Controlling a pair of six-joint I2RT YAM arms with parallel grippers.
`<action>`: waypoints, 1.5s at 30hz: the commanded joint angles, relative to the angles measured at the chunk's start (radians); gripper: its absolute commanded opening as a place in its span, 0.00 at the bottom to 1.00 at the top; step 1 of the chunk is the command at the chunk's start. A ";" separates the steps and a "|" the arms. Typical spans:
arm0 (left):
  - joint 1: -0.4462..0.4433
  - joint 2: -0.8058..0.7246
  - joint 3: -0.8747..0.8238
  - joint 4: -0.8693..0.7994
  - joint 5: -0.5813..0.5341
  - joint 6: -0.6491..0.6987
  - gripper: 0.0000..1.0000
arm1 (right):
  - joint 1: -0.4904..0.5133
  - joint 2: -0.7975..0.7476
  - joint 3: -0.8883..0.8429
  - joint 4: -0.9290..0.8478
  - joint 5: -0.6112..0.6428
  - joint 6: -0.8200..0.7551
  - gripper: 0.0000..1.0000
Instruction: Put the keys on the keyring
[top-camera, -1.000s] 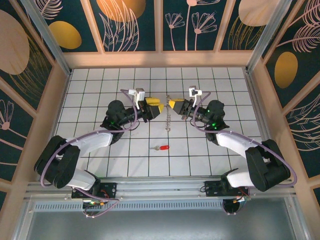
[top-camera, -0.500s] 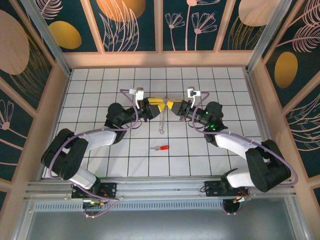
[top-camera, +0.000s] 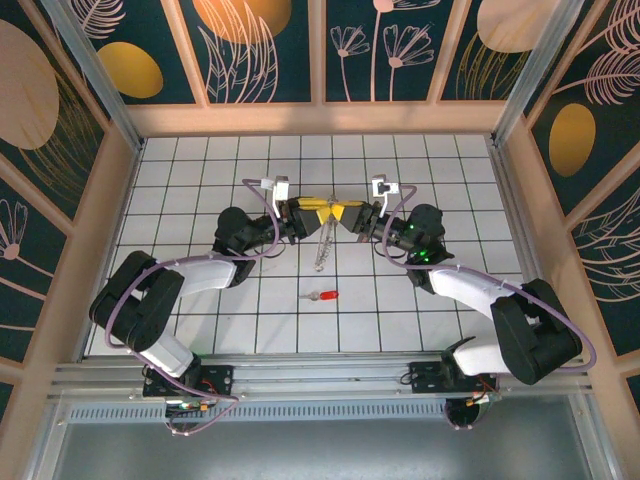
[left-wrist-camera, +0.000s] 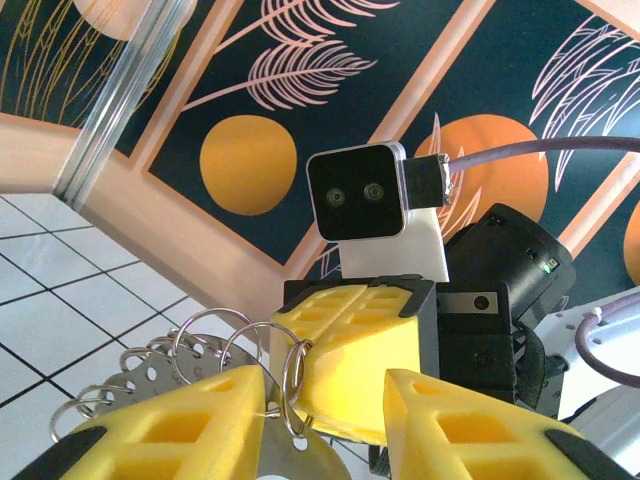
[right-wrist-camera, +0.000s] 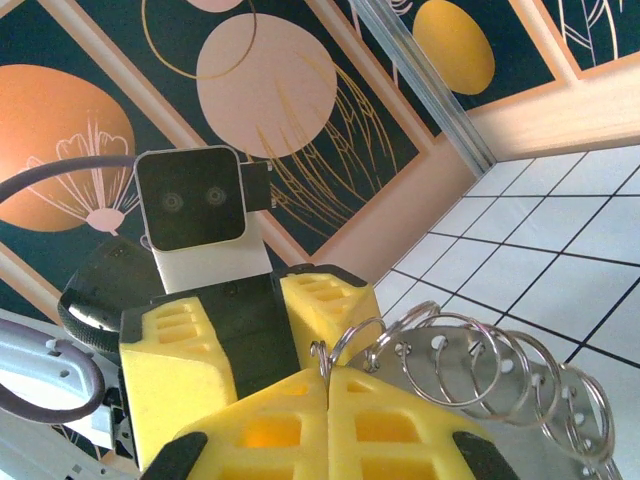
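Note:
The keyring (top-camera: 321, 245), a flat metal plate with silver rings through its holes, hangs between the two arms above the tiles. My right gripper (top-camera: 345, 212) is shut on its top ring (right-wrist-camera: 322, 358), and the other rings (right-wrist-camera: 480, 360) trail off to the right. My left gripper (top-camera: 308, 208) faces it tip to tip. Its yellow jaws (left-wrist-camera: 325, 392) stand apart on either side of the right gripper's fingertips (left-wrist-camera: 365, 355), with the top ring (left-wrist-camera: 290, 378) just inside the left finger (left-wrist-camera: 180, 425). The key (top-camera: 323, 296), red-headed with a short silver blade, lies flat on the floor below them.
White tiled floor (top-camera: 200, 170) inside a wooden frame with patterned walls. Both arm bases sit on the metal rail (top-camera: 320, 375) at the near edge. Purple cables (top-camera: 250, 190) loop beside each wrist.
My left gripper has barely moved and its jaws have narrowed. The hanging keyring swung slightly left. The key has stayed put.

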 joint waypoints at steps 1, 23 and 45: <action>-0.005 0.012 0.019 0.067 0.029 -0.018 0.34 | 0.011 -0.012 0.016 0.064 0.014 0.006 0.00; -0.008 0.012 0.050 -0.004 0.028 0.042 0.00 | -0.019 -0.059 0.032 -0.066 0.031 -0.042 0.40; -0.008 -0.176 0.158 -0.500 0.059 0.534 0.00 | -0.155 -0.242 -0.015 -0.241 -0.061 -0.179 0.61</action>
